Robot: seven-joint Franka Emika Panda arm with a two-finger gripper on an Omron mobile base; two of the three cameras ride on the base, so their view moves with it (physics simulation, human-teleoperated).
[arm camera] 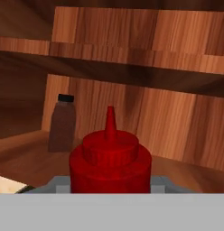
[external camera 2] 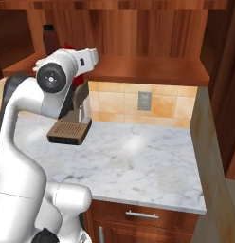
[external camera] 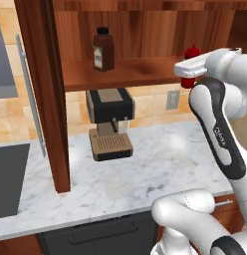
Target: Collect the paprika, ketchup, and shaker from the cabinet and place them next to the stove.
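The ketchup (arm camera: 110,158), a red squeeze bottle with a pointed nozzle, is held in the air just in front of the cabinet shelf (external camera: 135,72). My gripper (arm camera: 110,185) is shut on it, with a grey finger (arm camera: 57,183) at each side of its body. From the left base view the hand (external camera: 192,64) covers the middle of the ketchup (external camera: 191,51). The paprika (external camera: 103,49), a dark brown bottle with a black cap, stands further left on the shelf, apart from the gripper. The stove's black top (external camera: 7,182) shows at the counter's left edge. The shaker is out of view.
A black and tan coffee machine (external camera: 109,122) stands on the marble counter (external camera: 160,159) under the shelf. The open cabinet door (external camera: 43,89) hangs down to the counter on the left. A wall outlet (external camera 2: 144,100) sits on the tiled backsplash.
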